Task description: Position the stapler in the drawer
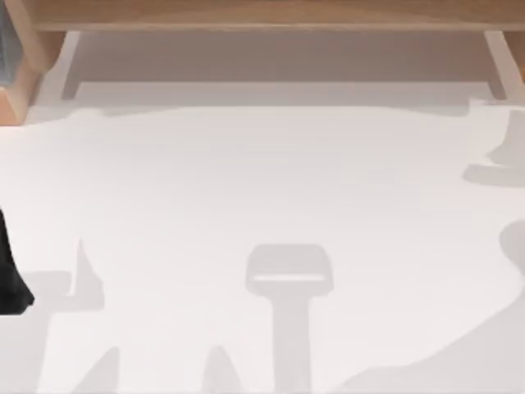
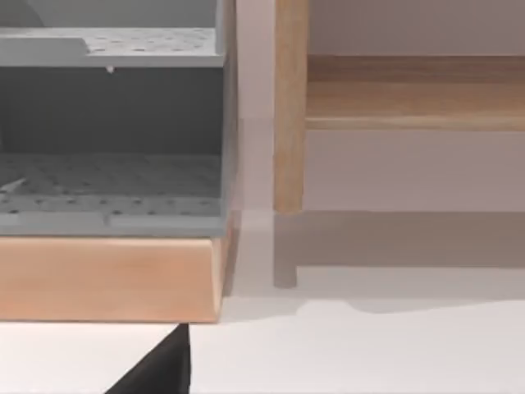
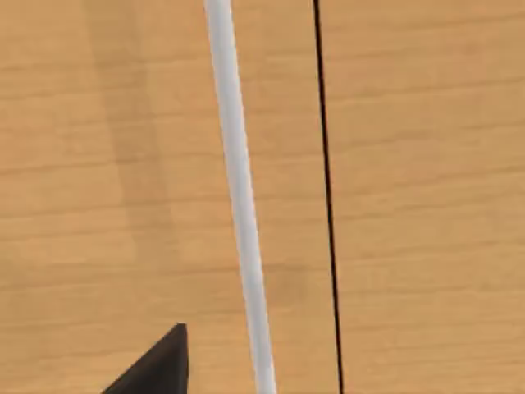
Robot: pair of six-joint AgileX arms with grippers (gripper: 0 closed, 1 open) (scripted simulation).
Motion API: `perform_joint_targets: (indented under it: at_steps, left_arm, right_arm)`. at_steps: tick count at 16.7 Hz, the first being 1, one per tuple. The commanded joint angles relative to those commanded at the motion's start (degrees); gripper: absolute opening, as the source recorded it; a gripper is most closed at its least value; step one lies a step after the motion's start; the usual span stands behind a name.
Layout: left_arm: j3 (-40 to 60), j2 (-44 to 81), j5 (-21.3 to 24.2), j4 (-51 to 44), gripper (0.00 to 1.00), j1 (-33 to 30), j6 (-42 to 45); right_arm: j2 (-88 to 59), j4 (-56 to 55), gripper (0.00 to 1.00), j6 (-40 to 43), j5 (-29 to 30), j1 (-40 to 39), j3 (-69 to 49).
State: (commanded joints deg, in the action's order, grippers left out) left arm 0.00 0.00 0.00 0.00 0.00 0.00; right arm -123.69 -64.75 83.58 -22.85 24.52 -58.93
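The stapler is out of view. In the right wrist view a wooden drawer front (image 3: 107,164) sits very close, crossed by a white bar handle (image 3: 238,189) with a thin black seam (image 3: 326,197) beside it. A dark part of my right gripper (image 3: 156,365) points at the wood just beside the handle. A dark part of my left gripper (image 2: 160,369) hangs over the white table (image 2: 369,353) in front of a grey perforated rack (image 2: 107,172). The left arm (image 1: 10,279) shows as a black shape at the table's left edge.
A wooden cabinet edge (image 1: 271,12) runs across the back of the table (image 1: 271,189). The grey rack stands on a wooden base (image 2: 107,279) at the back left corner (image 1: 12,74). Beside it are a wooden post (image 2: 289,107) and a wooden shelf (image 2: 410,90).
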Motion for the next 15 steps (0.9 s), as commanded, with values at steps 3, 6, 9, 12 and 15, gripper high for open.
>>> perform_joint_targets:
  at_steps: [3, 6, 9, 12, 15]
  left_arm:
    - [0.00, 0.00, 0.00, 0.00, 1.00, 0.00, 0.00]
    - [0.00, 0.00, 0.00, 0.00, 1.00, 0.00, 0.00]
    - [0.00, 0.00, 0.00, 0.00, 1.00, 0.00, 0.00]
    - [0.00, 0.00, 0.00, 0.00, 1.00, 0.00, 0.00]
    - [0.00, 0.00, 0.00, 0.00, 1.00, 0.00, 0.00]
  right_arm:
    - [-6.72, -3.64, 1.00, 4.64, -1.13, 1.47, -3.32]
    - [-8.17, -4.45, 1.00, 5.66, -1.37, 1.80, -4.06]
    - [-8.06, -4.30, 1.00, 5.58, -1.29, 1.51, -3.80]
    - [-8.82, -3.49, 1.00, 5.67, -0.88, 1.32, -5.66]
    - [-10.49, -1.61, 1.00, 5.70, -0.24, 0.70, -9.19]
